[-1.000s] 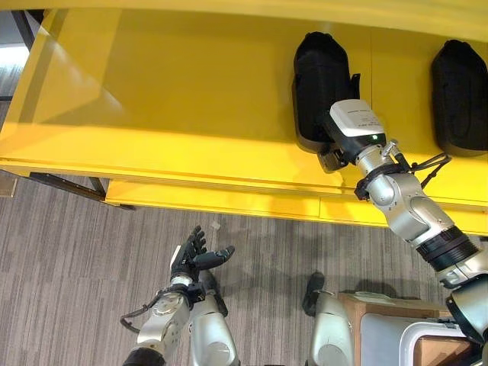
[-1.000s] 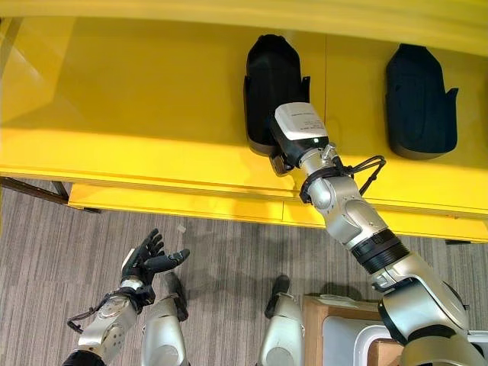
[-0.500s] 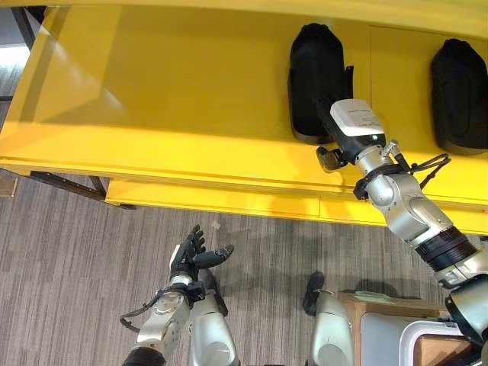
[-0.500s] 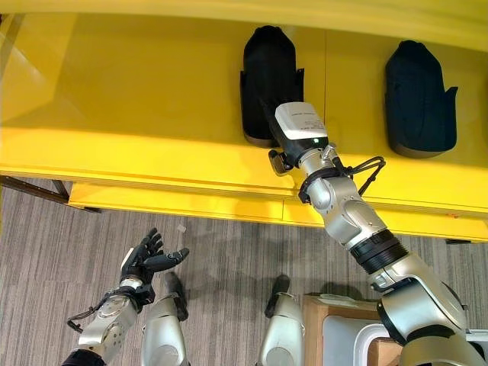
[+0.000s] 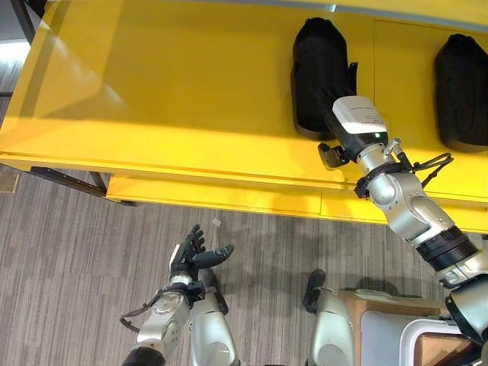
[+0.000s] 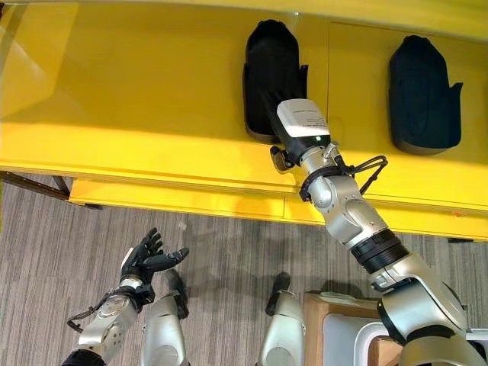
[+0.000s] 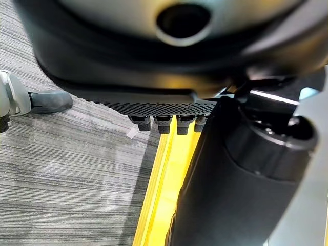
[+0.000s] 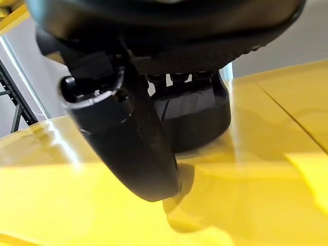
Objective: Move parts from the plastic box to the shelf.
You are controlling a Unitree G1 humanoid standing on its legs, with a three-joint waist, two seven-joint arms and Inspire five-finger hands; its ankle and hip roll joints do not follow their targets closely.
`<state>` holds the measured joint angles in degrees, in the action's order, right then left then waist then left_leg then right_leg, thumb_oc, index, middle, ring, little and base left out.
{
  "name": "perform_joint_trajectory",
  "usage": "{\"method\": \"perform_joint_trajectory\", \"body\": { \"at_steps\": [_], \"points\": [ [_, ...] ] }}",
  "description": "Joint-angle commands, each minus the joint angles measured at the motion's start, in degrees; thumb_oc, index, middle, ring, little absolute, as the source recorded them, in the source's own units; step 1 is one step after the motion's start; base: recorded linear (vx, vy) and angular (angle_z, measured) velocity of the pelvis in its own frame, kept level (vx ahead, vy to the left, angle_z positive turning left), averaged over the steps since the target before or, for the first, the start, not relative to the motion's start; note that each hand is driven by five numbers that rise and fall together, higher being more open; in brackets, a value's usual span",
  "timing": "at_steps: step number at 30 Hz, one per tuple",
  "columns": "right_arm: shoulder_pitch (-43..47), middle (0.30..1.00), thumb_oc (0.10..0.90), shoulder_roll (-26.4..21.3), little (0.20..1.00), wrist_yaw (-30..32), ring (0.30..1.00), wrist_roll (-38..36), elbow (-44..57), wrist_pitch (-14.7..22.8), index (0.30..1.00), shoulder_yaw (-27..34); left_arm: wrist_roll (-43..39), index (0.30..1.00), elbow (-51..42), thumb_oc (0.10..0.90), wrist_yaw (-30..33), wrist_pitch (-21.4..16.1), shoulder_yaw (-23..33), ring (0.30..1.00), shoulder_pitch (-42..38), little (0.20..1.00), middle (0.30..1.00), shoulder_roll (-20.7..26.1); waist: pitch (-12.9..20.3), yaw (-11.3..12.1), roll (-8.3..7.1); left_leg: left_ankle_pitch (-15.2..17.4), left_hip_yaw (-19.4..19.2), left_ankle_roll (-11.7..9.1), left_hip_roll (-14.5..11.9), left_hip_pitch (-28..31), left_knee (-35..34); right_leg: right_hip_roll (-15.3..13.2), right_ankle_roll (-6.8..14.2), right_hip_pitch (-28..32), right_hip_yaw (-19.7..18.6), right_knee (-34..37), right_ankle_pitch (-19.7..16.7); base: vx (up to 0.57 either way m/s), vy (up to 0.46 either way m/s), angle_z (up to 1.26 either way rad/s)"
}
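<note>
A black moulded part (image 5: 320, 69) lies on the yellow shelf (image 5: 168, 91). A second black part (image 5: 461, 91) lies further right on the same shelf. My right hand (image 5: 331, 155) reaches onto the shelf at the near end of the first part. In the right wrist view its fingers (image 8: 174, 79) are straight and point at the part (image 8: 197, 115), with the thumb (image 8: 128, 143) beside them and nothing held. My left hand (image 5: 192, 255) hangs low over the floor, open with fingers spread.
The shelf's front lip (image 5: 213, 194) runs across the view, with grey striped carpet (image 5: 69, 259) below it. A pale plastic box (image 5: 385, 335) on a brown stand sits at the lower right. The shelf's left half is bare yellow.
The part at my right hand now lies a little deeper on the shelf and flatter. The whole view has shifted slightly. My left hand has stayed still.
</note>
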<state>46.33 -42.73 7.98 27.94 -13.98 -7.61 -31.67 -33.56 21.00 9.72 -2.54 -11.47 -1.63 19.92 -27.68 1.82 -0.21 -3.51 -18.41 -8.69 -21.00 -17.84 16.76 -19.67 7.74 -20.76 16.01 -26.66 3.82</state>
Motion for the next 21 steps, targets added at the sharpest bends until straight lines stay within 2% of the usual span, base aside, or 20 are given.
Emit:
{"method": "perform_joint_trajectory", "body": {
  "at_steps": [1,15,21],
  "points": [
    [3.67,1.0,0.9,0.68,1.0,3.46,1.0,-0.73,2.57,0.75,1.0,5.95,-0.14,1.0,-6.47,0.9,0.54,-4.36,-0.38,1.0,-0.03,1.0,1.0,2.86,2.16,1.23,-1.27,2.56,0.65,-2.0,-4.01,2.59,3.99,-2.16,2.03,3.1,-2.55,1.55,-2.2,0.0,0.0,0.0],
    [2.84,1.0,0.9,1.92,1.0,4.57,1.0,-1.52,7.37,1.95,1.0,7.31,-0.31,1.0,-5.79,0.9,0.41,-4.06,-0.19,1.0,0.2,1.0,1.0,2.88,3.52,0.84,-1.42,2.99,0.66,-2.01,-4.07,3.58,3.94,-2.24,2.09,3.41,-3.08,1.03,-1.98,0.0,0.0,0.0],
    [3.91,1.0,0.9,1.86,1.0,4.64,1.0,-1.4,9.18,2.77,1.0,7.1,-0.57,1.0,-5.08,0.9,0.0,-3.78,-0.41,1.0,0.32,1.0,1.0,2.92,5.2,0.94,-1.66,3.0,0.65,-2.07,-3.84,4.7,3.23,-2.33,2.23,4.47,-3.27,1.39,-1.92,0.0,0.0,0.0]
  ]
}}
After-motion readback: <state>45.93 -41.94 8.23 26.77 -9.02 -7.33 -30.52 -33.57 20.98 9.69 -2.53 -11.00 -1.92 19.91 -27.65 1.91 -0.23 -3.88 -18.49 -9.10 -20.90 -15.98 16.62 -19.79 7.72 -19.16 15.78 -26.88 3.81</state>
